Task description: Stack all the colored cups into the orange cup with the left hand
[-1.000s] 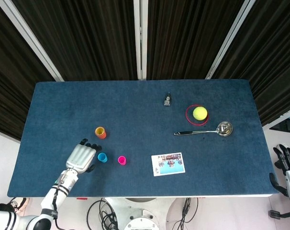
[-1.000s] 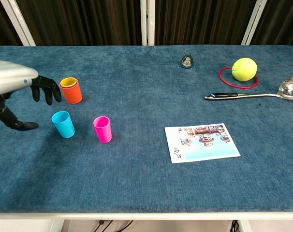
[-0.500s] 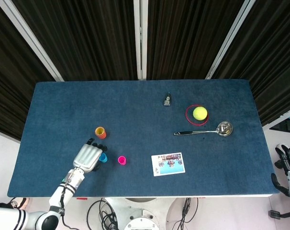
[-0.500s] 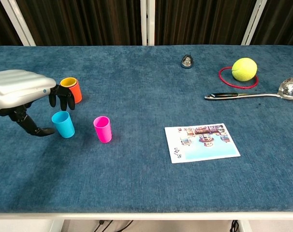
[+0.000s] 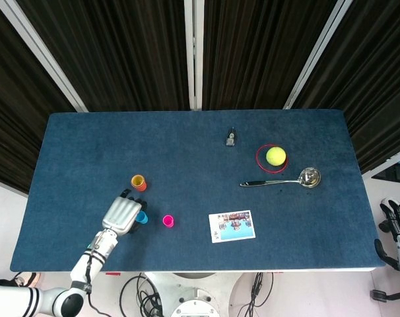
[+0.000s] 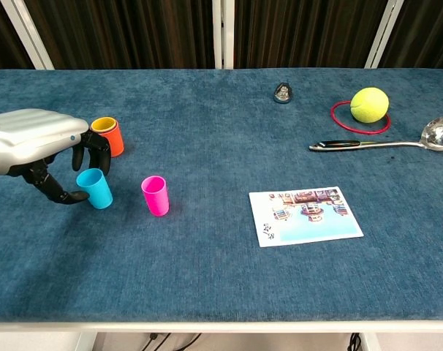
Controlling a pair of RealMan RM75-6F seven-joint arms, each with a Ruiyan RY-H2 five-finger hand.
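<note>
The orange cup (image 6: pixel 108 136) (image 5: pixel 138 182) stands upright at the left of the table with a yellow cup nested inside it. In front of it stand a blue cup (image 6: pixel 95 188) (image 5: pixel 142 217) and, to its right, a pink cup (image 6: pixel 155 195) (image 5: pixel 167 220). My left hand (image 6: pixel 39 142) (image 5: pixel 121 214) hovers over the blue cup's left side. Its thumb reaches the cup's lower left and its fingers (image 6: pixel 91 152) hang behind the rim, not closed. The blue cup leans slightly left. My right hand (image 5: pixel 399 228) hangs off the table's right edge, holding nothing.
A picture card (image 6: pixel 306 214) lies at centre front. At the back right are a tennis ball (image 6: pixel 369 104) in a red ring, a metal spoon (image 6: pixel 386 144) and a small dark clip (image 6: pixel 282 93). The blue table cloth (image 6: pixel 207 278) ends at the front edge.
My left hand has moved right and down from beside the orange cup to the blue cup, its thumb and fingers now around it. The blue cup has tipped slightly left.
</note>
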